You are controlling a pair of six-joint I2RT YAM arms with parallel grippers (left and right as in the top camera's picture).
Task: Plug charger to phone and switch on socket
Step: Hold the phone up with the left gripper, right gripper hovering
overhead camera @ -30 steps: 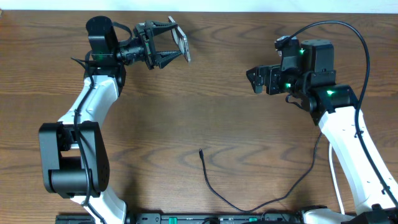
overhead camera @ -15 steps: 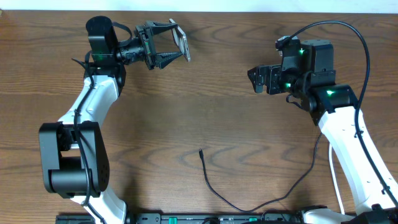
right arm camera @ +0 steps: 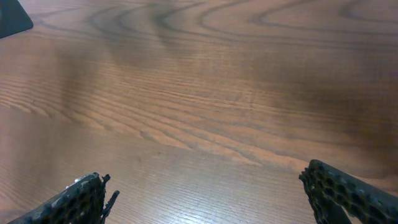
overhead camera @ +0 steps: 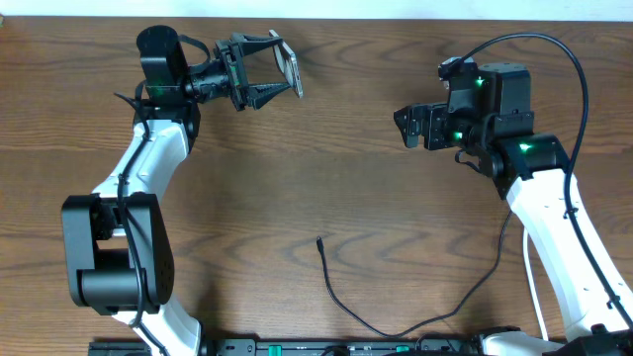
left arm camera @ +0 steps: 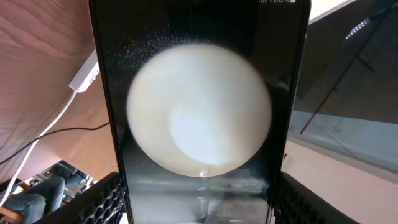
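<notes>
My left gripper [overhead camera: 280, 71] is near the table's middle, toward the back, raised and shut on the phone [overhead camera: 290, 69], a black slab held by its edges. In the left wrist view the phone [left arm camera: 199, 37] fills the frame with a white round patch on its face, between my fingers [left arm camera: 102, 200]. The charger [overhead camera: 336, 293] is a thin black cable lying on the table near the front, its plug tip [overhead camera: 318, 238] free. My right gripper [overhead camera: 404, 127] is open and empty over bare wood at the far right [right arm camera: 205, 199]. The socket [left arm camera: 85, 70], a white strip with a red mark, shows only past the phone.
The socket's white cord [left arm camera: 37, 144] and a thin black cable [left arm camera: 68, 131] run below it in the left wrist view. A dark corner of something [right arm camera: 12, 18] sits at the top left of the right wrist view. The wooden table [overhead camera: 316, 168] lies between the arms.
</notes>
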